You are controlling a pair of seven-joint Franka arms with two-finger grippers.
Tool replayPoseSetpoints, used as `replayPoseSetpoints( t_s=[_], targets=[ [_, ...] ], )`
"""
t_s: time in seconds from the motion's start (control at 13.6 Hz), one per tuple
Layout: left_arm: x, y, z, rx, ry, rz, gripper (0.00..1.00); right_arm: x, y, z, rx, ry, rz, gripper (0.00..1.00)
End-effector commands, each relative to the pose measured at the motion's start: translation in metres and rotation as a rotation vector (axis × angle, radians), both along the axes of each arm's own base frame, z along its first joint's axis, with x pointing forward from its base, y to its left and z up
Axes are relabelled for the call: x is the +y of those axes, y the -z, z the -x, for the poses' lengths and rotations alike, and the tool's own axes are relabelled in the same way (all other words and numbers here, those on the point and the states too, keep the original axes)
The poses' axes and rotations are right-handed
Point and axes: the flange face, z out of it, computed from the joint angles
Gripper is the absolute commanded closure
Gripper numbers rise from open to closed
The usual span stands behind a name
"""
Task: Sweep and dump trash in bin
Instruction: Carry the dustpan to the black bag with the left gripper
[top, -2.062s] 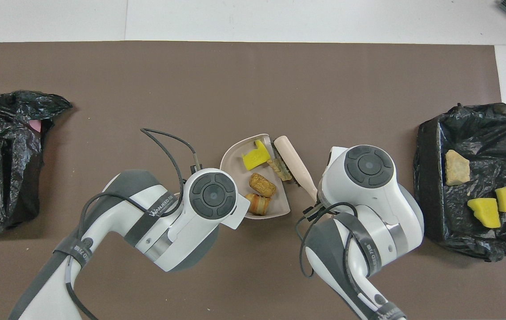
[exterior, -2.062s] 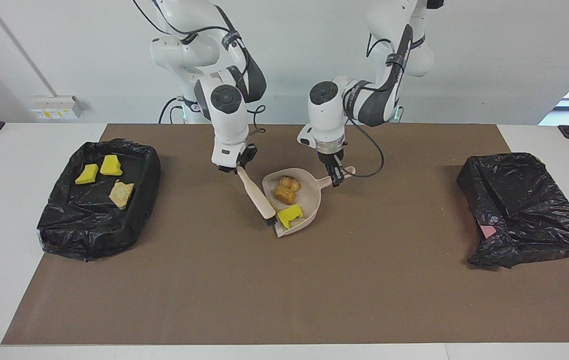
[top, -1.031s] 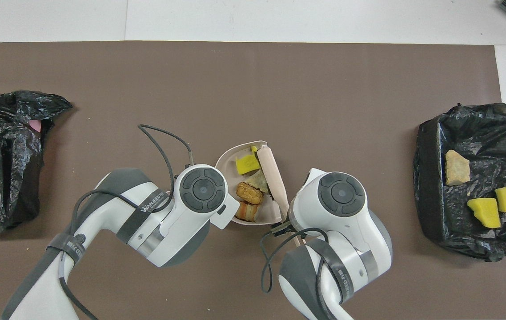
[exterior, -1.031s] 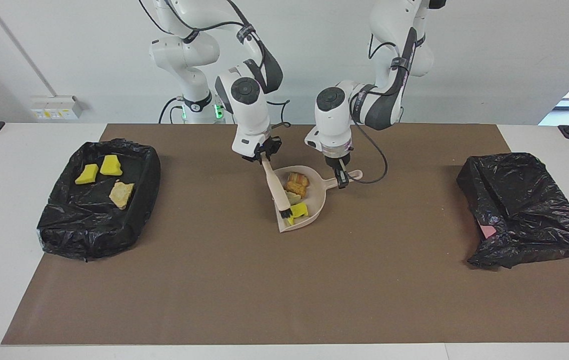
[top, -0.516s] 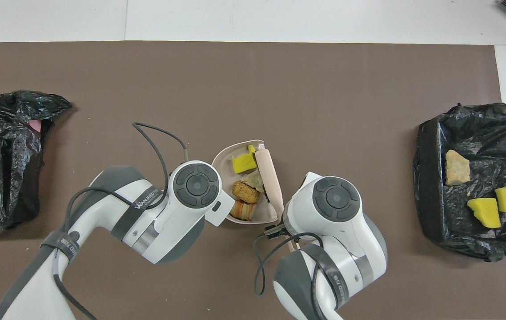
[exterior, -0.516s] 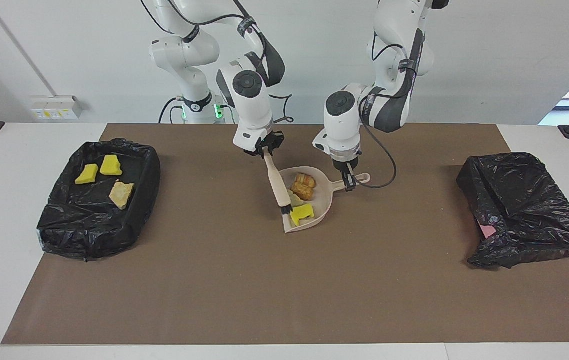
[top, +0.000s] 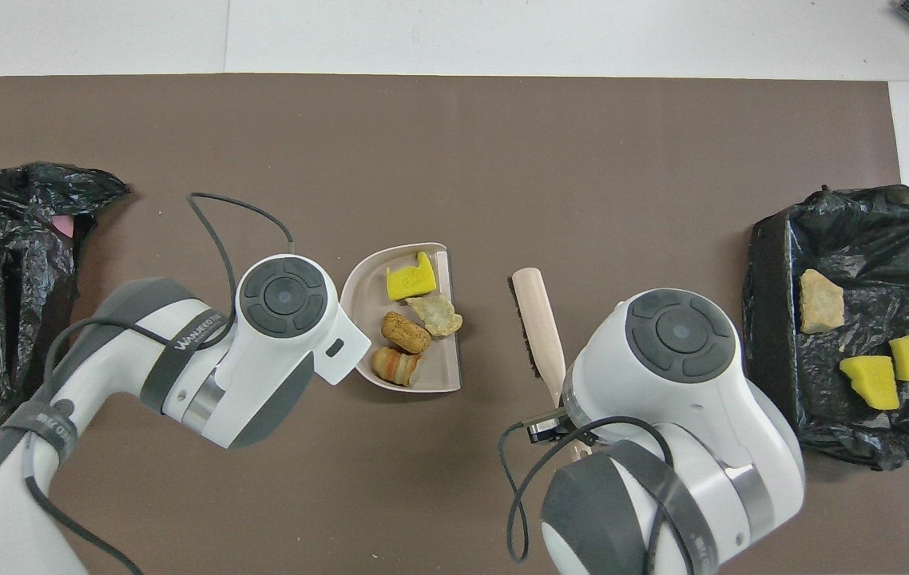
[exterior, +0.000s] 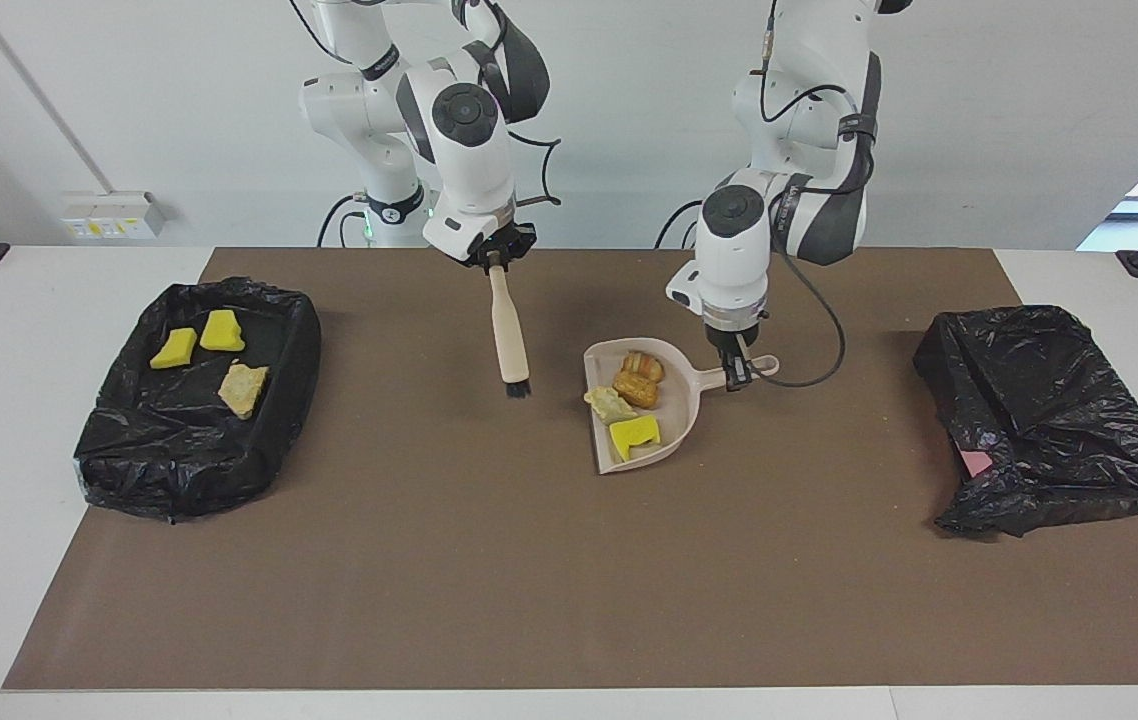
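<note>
The beige dustpan (exterior: pixel 677 415) is mid-table and holds several scraps: a yellow chunk (exterior: pixel 635 432), a tan lump (exterior: pixel 610 404) and two brown lumps (exterior: pixel 640 378). It also shows in the overhead view (top: pixel 359 289). My left gripper (exterior: pixel 735 372) is shut on the dustpan's handle. My right gripper (exterior: pixel 495 258) is shut on the handle of the beige brush (exterior: pixel 508 335), which hangs bristles-down over the mat, apart from the dustpan. The brush also shows in the overhead view (top: pixel 537 327). The black-lined bin (exterior: pixel 189 450) at the right arm's end holds two yellow chunks (exterior: pixel 174 348) and a tan lump (exterior: pixel 243 387).
A second crumpled black bag (exterior: pixel 1049 420) lies at the left arm's end, with something pink showing at its edge. A brown mat (exterior: pixel 529 580) covers the table. A loose cable loops beside the left wrist (exterior: pixel 809 340).
The brush has lifted out of the dustpan and moved toward the right arm's end. The dustpan, with its scraps, has shifted toward the left arm's end.
</note>
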Motion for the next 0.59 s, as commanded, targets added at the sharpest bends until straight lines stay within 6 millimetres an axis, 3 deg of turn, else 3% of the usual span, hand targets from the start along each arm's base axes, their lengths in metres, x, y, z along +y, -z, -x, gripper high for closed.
replayPoseSetpoints(
  t_s=[0.0,0.07,0.22,0.37,0.52],
  targets=[
    [0.058,-0.043,-0.011,-0.016,0.04,0.061,1.0,0.02,0.0,0.051,0.014,0.06,-0.008,1.0],
    [0.084,-0.054,-0.016,-0.02,0.052,0.072,1.0,0.029,0.003,0.066,0.02,0.083,-0.02,1.0],
    [0.141,-0.075,-0.023,-0.02,0.08,0.085,1.0,0.066,0.016,0.092,-0.007,0.117,-0.019,1.0],
    [0.215,-0.088,-0.031,-0.009,0.015,0.132,1.0,0.098,0.041,0.115,-0.025,0.141,-0.01,1.0],
    [0.276,-0.104,-0.034,-0.007,-0.007,0.134,1.0,0.107,0.064,0.143,-0.038,0.13,0.006,1.0]
  ],
)
